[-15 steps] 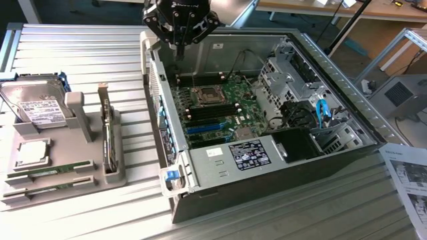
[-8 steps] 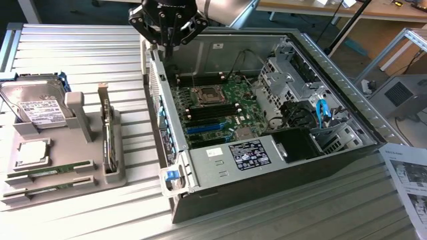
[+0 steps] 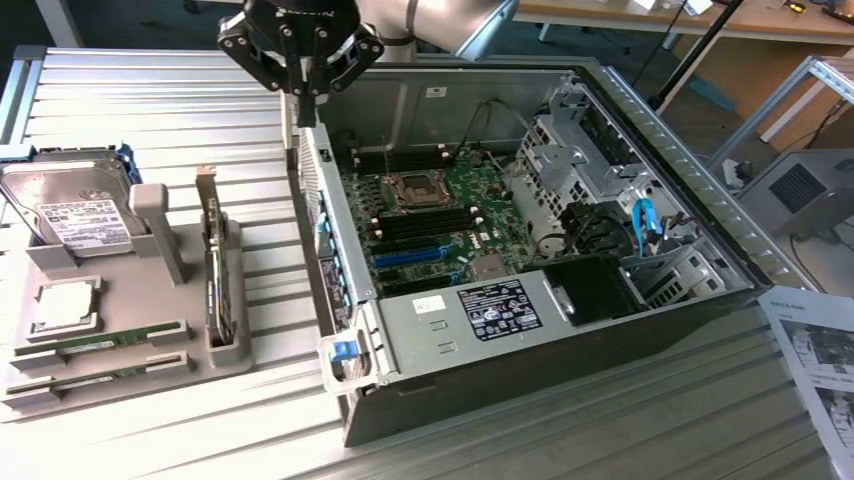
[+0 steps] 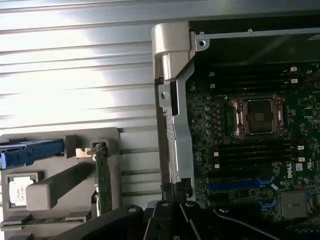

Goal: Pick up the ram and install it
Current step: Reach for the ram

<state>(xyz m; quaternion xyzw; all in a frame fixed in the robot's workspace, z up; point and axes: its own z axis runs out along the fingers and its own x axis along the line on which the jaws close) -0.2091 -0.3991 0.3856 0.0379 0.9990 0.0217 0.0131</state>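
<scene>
Ram [image 3: 104,346] lies in the grey tray [image 3: 238,352] at the exterior view's lower left, long axis roughly across that view, well apart from our gripper [image 3: 307,105], pinched shut and probably empty above the case [image 3: 400,320] edge.

I'd call this a robotics lab or workshop. My gripper [image 3: 306,100] hangs over a ribbed metal table [image 3: 160,110], where an open PC case [image 3: 534,390] lies on its side next to a grey jig [image 3: 158,225] that holds loose computer parts. Behind are wooden desks [image 3: 747,20], an aluminium frame [image 3: 801,85] and a grey vented box [image 3: 801,195]. A printed sheet [image 3: 814,350] lies by the case
</scene>
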